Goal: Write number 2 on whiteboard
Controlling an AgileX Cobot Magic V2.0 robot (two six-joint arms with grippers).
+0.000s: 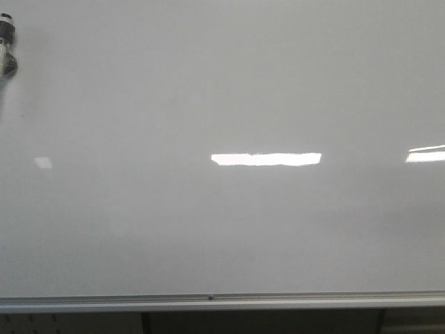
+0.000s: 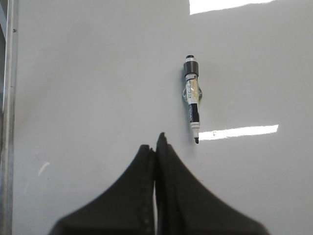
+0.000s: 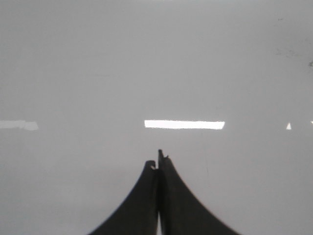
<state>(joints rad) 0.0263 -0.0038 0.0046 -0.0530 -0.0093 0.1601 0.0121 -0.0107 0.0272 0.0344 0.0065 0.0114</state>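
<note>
no digit yet on our glossy grey-white whiteboard (image 1: 208,90); the black-and-white marker pen (image 2: 192,98) hangs ungrasped, left claw (image 2: 155,147) and right claw (image 3: 157,164) both closed, empty.

- The whiteboard (image 1: 222,229) fills the frame, its silver rail (image 1: 222,300) along the bottom.
- A marker (image 1: 7,45) clings at the upper left edge.

Whiteboard (image 1: 222,90) plain glossy grey-white, silver bottom rail (image 1: 222,300), bright white reflection bars (image 1: 266,159). Marker (image 2: 192,98) black and white with dark grey cap end. Both grippers' fingers (image 2: 171,196) matte black.
</note>
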